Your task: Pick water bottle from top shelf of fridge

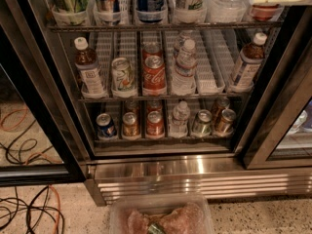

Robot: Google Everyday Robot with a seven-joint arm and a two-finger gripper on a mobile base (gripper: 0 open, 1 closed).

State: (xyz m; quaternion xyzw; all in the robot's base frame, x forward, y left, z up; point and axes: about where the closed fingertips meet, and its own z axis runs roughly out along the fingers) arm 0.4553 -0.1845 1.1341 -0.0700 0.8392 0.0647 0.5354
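Observation:
The fridge [161, 168] fills the view, its door open, with three wire racks above a steel louvred base. The top shelf [161, 27] runs along the upper edge of the view. The water bottle [226, 1], clear and ribbed, stands near the right end of that shelf with its top cut off by the picture's edge. A clear tray holds pale pinkish meat at the bottom centre, low in front of the fridge base and far below the bottle.
Cans and a leafy item share the top shelf left of the bottle. The lower racks hold soda cans, small white-capped bottles and brown drink bottles. Cables [29, 204] lie on the floor at the left. A black door frame [273, 130] stands at the right.

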